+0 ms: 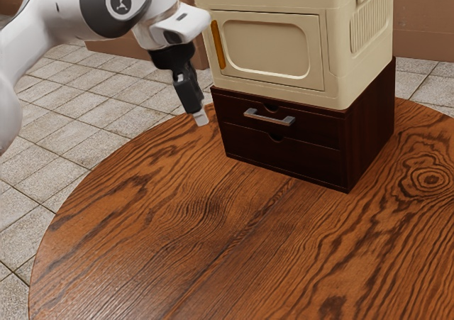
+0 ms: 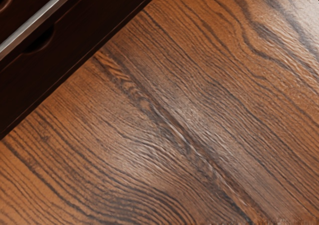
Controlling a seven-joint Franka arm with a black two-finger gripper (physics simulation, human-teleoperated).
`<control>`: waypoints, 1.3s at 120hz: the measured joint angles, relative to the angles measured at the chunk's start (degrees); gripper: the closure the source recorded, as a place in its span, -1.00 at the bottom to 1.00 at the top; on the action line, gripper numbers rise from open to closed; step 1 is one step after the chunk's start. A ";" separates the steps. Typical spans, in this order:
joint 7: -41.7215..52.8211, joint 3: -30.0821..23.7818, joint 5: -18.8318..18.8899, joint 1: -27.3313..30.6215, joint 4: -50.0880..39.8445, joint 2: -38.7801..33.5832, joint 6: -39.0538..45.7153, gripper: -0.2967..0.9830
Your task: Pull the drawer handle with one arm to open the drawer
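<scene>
My gripper (image 1: 201, 116) points down beside the dark cabinet's front, toward the exterior view's left of the silver handle (image 1: 269, 118) and apart from it. That handle is a short bar on the upper drawer (image 1: 312, 125), whose front lies flush with the cabinet (image 1: 370, 125). Below it, the lower drawer (image 1: 284, 152) is flush too. Across a corner of the wrist view runs the handle (image 2: 37, 21), with a dark drawer front (image 2: 35, 80) beside it. How the gripper's two sides stand cannot be made out.
A cream storage box (image 1: 355, 54) with an orange-handled door (image 1: 269, 50) stands on top of the cabinet. Both rest on a round wooden table (image 1: 213, 242), whose curved edge passes below the gripper. Bare wood grain (image 2: 174, 125) spreads in front of the cabinet.
</scene>
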 joint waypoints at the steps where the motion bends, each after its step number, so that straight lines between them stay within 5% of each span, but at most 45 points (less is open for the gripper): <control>1: 0.55 0.00 0.08 0.00 -0.07 0.08 0.11 -0.53; 70: 30.62 2.10 1.35 -6.04 -6.43 1.95 7.04 -0.53; 156: 44.62 3.60 1.06 -7.44 -8.10 5.99 21.41 -0.53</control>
